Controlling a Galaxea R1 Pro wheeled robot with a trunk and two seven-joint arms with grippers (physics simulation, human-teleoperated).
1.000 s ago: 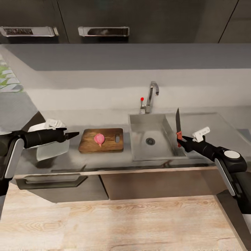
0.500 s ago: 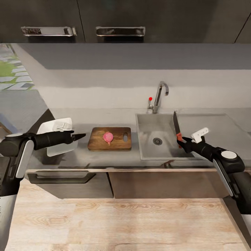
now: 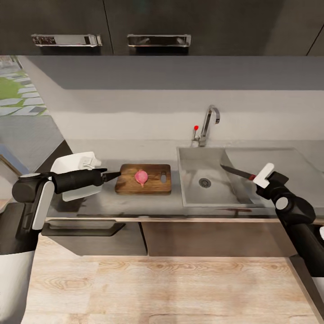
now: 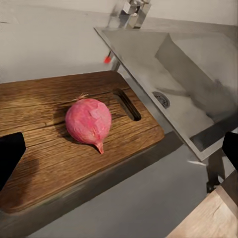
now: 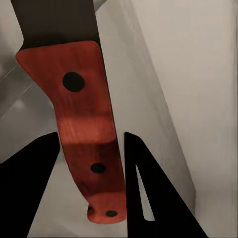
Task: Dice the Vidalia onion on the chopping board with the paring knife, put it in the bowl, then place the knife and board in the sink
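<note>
A pink, whole onion (image 3: 141, 177) (image 4: 89, 120) lies on the dark brown chopping board (image 3: 153, 185) (image 4: 44, 168), left of the steel sink (image 3: 198, 168) (image 4: 163, 74). My left gripper (image 3: 112, 175) hovers open at the board's left end; its dark fingers (image 4: 10, 153) stand far apart. The white bowl (image 3: 67, 164) sits on the countertop (image 3: 135, 202) behind my left forearm, partly hidden. My right gripper (image 3: 258, 177) (image 5: 91, 148) is shut on the paring knife's red handle (image 5: 84, 119). Its dark blade (image 3: 235, 171) lies nearly level, pointing left over the basin's right side.
The chrome tap (image 3: 209, 121) with its red knob (image 3: 196, 128) stands behind the basin. A flat drainboard (image 3: 274, 157) runs to the right. Black upper cabinets with chrome handles (image 3: 159, 40) hang above. A drawer handle (image 3: 81, 229) sits under the counter edge, above wood floor (image 3: 162, 288).
The right gripper has swung the knife from upright to nearly level, blade pointing left over the sink. The left gripper has edged closer to the board. The view shifted a little.
</note>
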